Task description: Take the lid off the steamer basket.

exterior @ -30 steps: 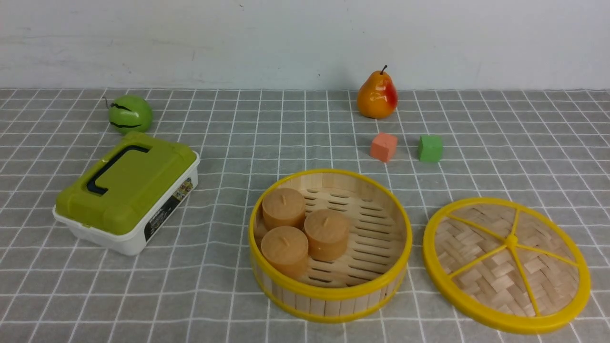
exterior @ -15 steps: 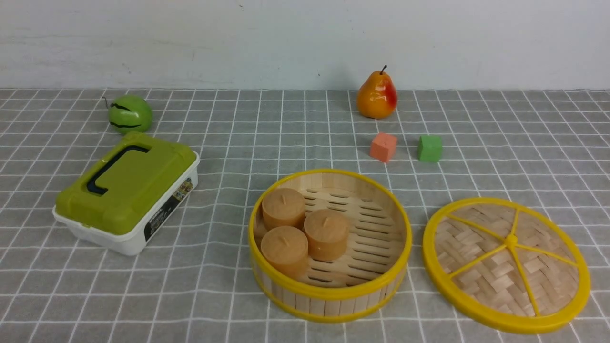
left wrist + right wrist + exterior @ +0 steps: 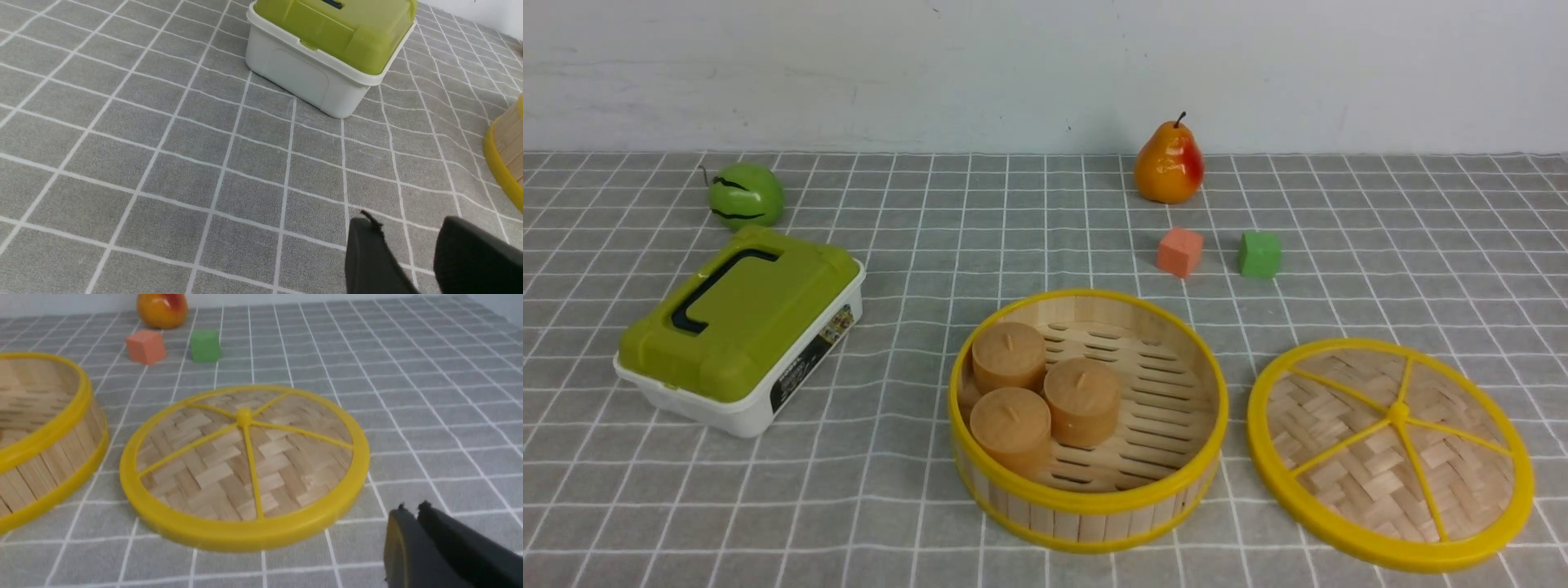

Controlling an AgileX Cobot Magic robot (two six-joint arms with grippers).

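Note:
The steamer basket stands open on the cloth at the front middle, with three tan round cakes inside. The lid, woven bamboo with a yellow rim and spokes, lies flat on the cloth to the basket's right, apart from it. It also shows in the right wrist view, with the basket beside it. My right gripper is shut and empty, near the lid's rim. My left gripper is open and empty over bare cloth; the basket's edge shows in its view. Neither gripper shows in the front view.
A white box with an olive-green lid sits at the left. A green fruit lies behind it. A pear, an orange cube and a green cube stand behind the basket.

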